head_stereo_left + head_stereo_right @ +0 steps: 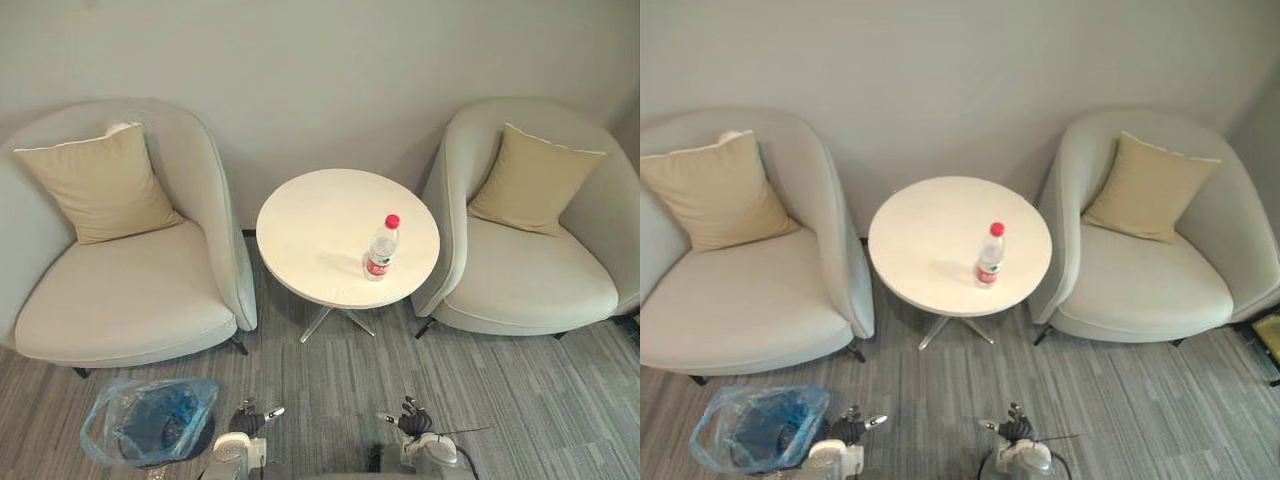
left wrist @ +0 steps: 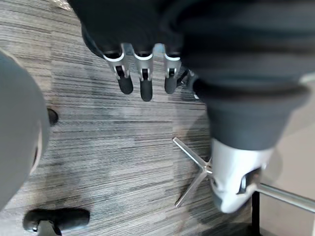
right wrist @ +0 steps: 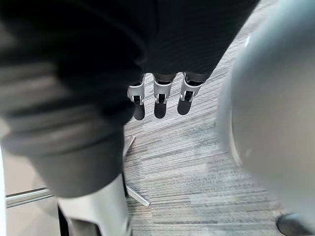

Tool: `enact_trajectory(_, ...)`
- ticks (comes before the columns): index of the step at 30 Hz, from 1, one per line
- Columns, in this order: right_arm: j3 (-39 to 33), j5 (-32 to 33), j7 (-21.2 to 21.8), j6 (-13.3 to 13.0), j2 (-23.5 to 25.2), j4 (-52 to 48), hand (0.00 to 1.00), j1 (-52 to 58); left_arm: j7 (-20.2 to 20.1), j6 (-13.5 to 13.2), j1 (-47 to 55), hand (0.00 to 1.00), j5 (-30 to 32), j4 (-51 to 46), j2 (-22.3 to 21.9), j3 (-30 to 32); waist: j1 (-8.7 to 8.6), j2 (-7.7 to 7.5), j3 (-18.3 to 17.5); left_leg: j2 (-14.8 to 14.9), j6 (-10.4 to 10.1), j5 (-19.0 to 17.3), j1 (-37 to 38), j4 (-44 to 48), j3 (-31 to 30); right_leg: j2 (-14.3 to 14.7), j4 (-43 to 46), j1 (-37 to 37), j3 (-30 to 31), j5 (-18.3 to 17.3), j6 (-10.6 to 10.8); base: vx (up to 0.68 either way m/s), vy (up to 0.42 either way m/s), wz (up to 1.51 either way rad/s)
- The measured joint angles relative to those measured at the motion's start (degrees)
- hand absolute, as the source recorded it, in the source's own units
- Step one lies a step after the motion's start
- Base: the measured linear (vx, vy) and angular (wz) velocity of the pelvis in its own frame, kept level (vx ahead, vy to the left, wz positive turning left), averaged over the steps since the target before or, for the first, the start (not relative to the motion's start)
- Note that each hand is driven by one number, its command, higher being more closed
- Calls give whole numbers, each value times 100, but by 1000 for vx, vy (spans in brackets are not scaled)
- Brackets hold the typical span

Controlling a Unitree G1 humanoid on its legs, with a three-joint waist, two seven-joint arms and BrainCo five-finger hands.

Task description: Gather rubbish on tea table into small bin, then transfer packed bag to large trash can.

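Note:
A clear plastic bottle [image 1: 381,248] with a red cap and red label stands upright on the round white tea table [image 1: 320,225], towards its right front. The small bin [image 1: 100,420], lined with a translucent blue bag, sits on the carpet at the lower left, beside the left armchair. My left hand [image 1: 250,418] hangs low near the bin's right side, and my right hand [image 1: 413,420] hangs low to the right of it. Both are well short of the table. In the wrist views the left fingers [image 2: 142,81] and right fingers [image 3: 160,101] are straight and hold nothing.
A cream armchair [image 1: 120,290] with a beige cushion stands left of the table, and a second armchair [image 1: 530,270] stands on the right. A wall is close behind them. Metal table legs [image 1: 335,322] splay over grey striped carpet [image 1: 330,390].

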Motion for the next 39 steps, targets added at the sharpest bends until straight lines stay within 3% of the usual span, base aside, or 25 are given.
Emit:
enact_trajectory(2, -8, 1, -10, -4, -44, -27, 0, -1, 0, 4, 0, 0, 46, -15, -123, 114, -6, 184, 10, 243, -9, 8, -206, 559, -151, 187, -143, 252, -241, -116, -122, 187, -268, 37)
enact_trajectory(4, -3, 16, -21, -3, -68, -42, 0, 40, -1, 9, -31, 0, 107, -114, -170, 136, 6, 237, 47, 572, -66, 136, -710, 1864, -294, 406, -301, 582, -402, -200, -242, 157, -235, 23)
enact_trajectory(6, 0, 68, -54, -6, -39, -51, 0, 98, 1, 5, -7, 0, 113, -170, -166, 122, 44, 186, 49, 721, -58, 406, -900, 2509, -264, 482, -487, 938, -408, -248, -323, 164, -141, -5)
enact_trajectory(9, -12, 83, -114, -9, -47, -65, 0, 109, -2, 7, -23, 0, 112, -239, -255, 72, 24, 144, 60, 637, -143, 152, -1045, 2169, -93, 470, -730, 1076, -303, -237, -336, 139, -37, -14)
enact_trajectory(11, -25, 83, -122, -2, -15, -62, 0, 60, -1, 4, -71, 0, 112, -250, -266, 68, 50, 39, 126, 256, -146, 57, -1133, 1315, -130, 319, -746, 1081, -219, -202, -309, 124, 77, -21)
enact_trajectory(12, -29, 83, -122, -4, -16, -64, 0, 60, 1, 7, -77, 0, 111, -241, -267, 37, 46, 48, 128, 120, -164, 179, -1102, 833, -155, 287, -763, 1113, -185, -190, -261, 135, 145, -24)
enact_trajectory(13, -58, 81, -122, -8, -49, -40, 0, 75, -3, 4, -56, 0, 103, -236, -268, -97, 50, 144, 118, -46, -115, 661, -1023, 195, -322, 339, -828, 1168, -93, -188, -144, 139, 145, -18)
enact_trajectory(16, -64, 62, -121, 18, 114, -51, 0, 125, 3, 2, -66, 0, 104, -170, -107, -130, 44, -116, 44, -268, -15, 708, -776, -46, -178, 181, -1176, 1334, 187, -90, 50, 138, 133, -18)
enact_trajectory(20, 1, 58, -128, 15, 169, -56, 0, 134, 3, 0, -82, 0, 112, -132, -69, -107, 50, -191, 62, -389, 80, 649, -583, -178, 24, 62, -1356, 1419, 311, -48, 120, 73, 102, -19)
enact_trajectory(27, 39, -146, -328, -46, 88, -380, 0, 350, 14, 7, 10, 0, 216, -106, -80, -162, 46, -93, -86, -420, 53, 724, -319, -602, 134, 106, -1536, 1474, 431, -39, 138, 48, -10, -11)
enact_trajectory(32, 233, -598, -557, -37, -258, -1683, 0, 824, 49, 5, 7, 0, 271, -12, 14, -407, 14, -68, -154, -418, 39, 821, -291, -833, 38, 165, -1612, 1446, 451, -24, 114, 42, -41, 1)
enact_trajectory(39, 205, -1121, -666, -180, -570, -3464, 0, 1023, 27, -6, 54, 0, 444, 29, 270, -774, -11, -215, -242, -418, 70, 907, -323, -1028, 17, 215, -1841, 1368, 603, 142, 66, 2, -9, -10)
